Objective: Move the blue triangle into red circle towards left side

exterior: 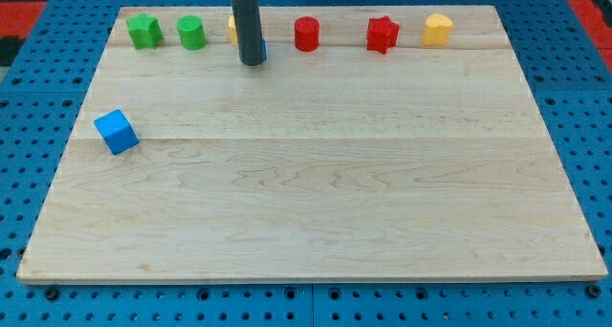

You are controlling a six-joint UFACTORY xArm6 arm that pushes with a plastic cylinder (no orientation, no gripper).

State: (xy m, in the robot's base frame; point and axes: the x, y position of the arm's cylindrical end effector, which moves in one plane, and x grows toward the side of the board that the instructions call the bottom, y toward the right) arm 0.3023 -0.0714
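Note:
The red circle (306,33), a short red cylinder, stands in the row of blocks along the view's top. My tip (252,62) rests on the board to its left, with a gap between them. A thin sliver of blue (264,50) shows at the rod's right edge; its shape is hidden by the rod, so I cannot tell whether it is the blue triangle. A yellow block (232,29) peeks out from behind the rod's left side.
Along the view's top there are also a green star (143,31), a green cylinder (191,32), a red star (382,33) and a yellow block (437,29). A blue cube (116,131) sits near the board's left edge.

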